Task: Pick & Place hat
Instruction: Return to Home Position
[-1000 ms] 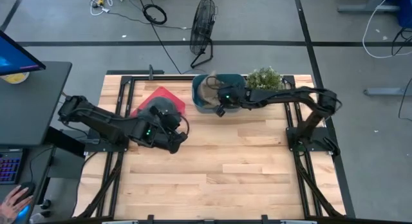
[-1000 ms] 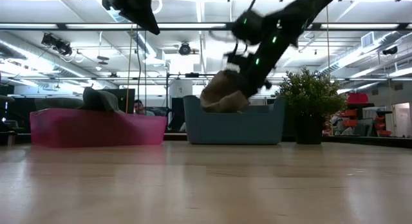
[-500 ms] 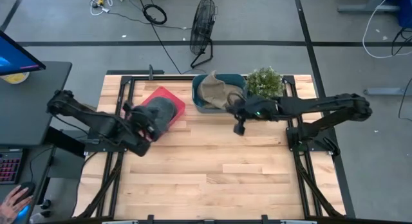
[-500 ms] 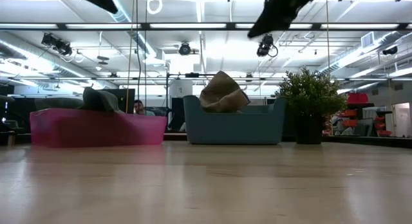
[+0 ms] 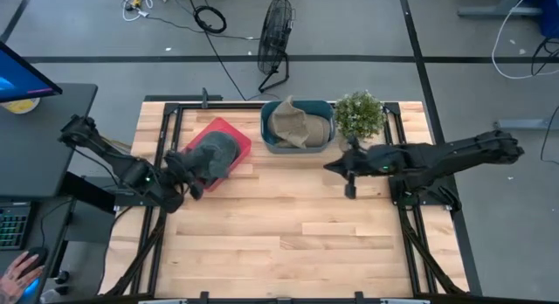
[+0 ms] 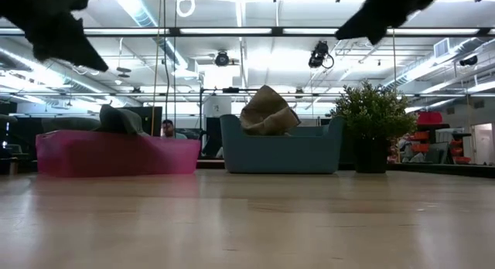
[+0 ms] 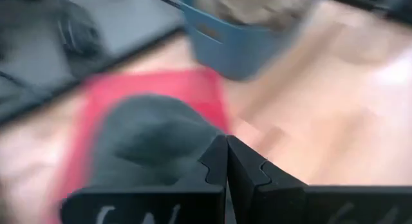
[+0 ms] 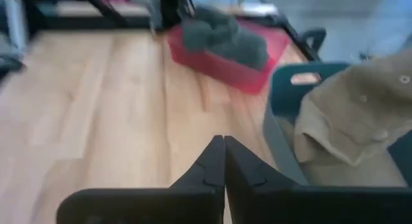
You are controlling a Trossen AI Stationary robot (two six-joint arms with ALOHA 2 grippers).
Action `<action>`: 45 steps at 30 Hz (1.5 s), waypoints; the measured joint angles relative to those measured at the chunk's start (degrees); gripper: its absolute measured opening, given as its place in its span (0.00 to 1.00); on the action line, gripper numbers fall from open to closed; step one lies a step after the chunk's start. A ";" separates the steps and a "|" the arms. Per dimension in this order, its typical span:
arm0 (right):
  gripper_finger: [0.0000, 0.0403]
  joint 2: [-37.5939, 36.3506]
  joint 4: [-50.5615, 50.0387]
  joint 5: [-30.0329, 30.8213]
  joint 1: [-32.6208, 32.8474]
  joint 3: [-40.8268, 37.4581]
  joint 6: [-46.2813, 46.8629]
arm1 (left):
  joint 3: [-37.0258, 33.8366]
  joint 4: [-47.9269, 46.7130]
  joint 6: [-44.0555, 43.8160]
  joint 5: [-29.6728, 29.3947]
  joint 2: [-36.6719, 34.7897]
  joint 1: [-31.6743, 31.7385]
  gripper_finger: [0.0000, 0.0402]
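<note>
Right gripper (image 8: 223, 143): the fingers are seen pressed together with nothing between them. In the high view it's still moving, right of centre, just below the potted plant (image 5: 360, 114) and off to the lower right of the blue bin (image 5: 265, 129).

Left gripper (image 7: 226, 143) is likewise closed and empty. It's at centre left, just beside the lower left edge of the red bin (image 5: 229, 127), where a dark grey hat (image 5: 214, 151) is piled.

The brown caps (image 5: 297, 127) are found in the blue bin at upper centre, heaped well above its rim in the low view. No hat is seen on the bare table (image 5: 288, 234), so the job looks basically done.

Risks, as guessed:
- The heap could be tipped out if the bin gets nudged.
- The plant could be clipped by the right arm on a wide swing home.
- The grey hat could be snagged by the left fingers, since it sits proud of its bin right next to them.
</note>
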 joint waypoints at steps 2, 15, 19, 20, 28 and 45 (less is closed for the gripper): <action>0.01 -4.91 3.57 -0.61 0.66 -4.71 0.11 | -3.72 8.95 5.01 3.71 -2.62 0.12 0.01; 0.01 -35.39 16.80 -6.07 1.28 -27.99 -2.37 | -15.32 38.22 46.69 17.46 -17.64 6.70 0.01; 0.01 -41.90 16.58 -6.07 1.27 -32.16 -2.36 | -18.19 41.45 53.12 19.91 -23.80 8.30 0.01; 0.01 -43.31 16.53 -6.09 1.25 -32.88 -2.39 | -18.99 41.73 53.21 19.99 -25.22 8.74 0.01; 0.01 -50.92 11.16 -6.07 1.25 -34.14 -2.06 | -28.25 45.67 53.93 23.42 -36.06 11.22 0.01; 0.01 -54.58 8.02 -8.65 1.23 -34.27 0.26 | -33.49 54.61 66.40 37.42 -43.79 17.66 0.01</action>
